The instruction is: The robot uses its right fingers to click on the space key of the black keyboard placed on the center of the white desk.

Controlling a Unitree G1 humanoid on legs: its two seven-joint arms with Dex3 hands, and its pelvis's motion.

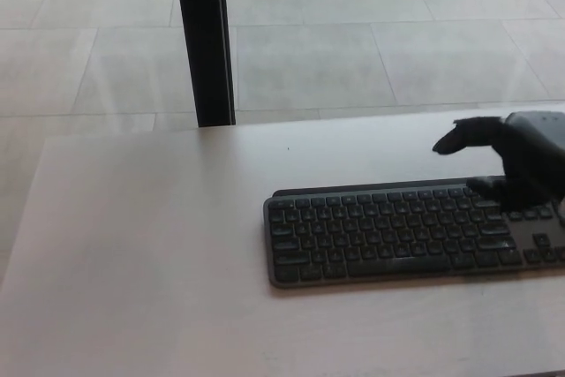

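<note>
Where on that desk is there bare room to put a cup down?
The widest bare patch is the white desk left of the black keyboard, up to the dark post. A bare strip runs in front of the keyboard. The far right is crowded by the right hand.
</note>
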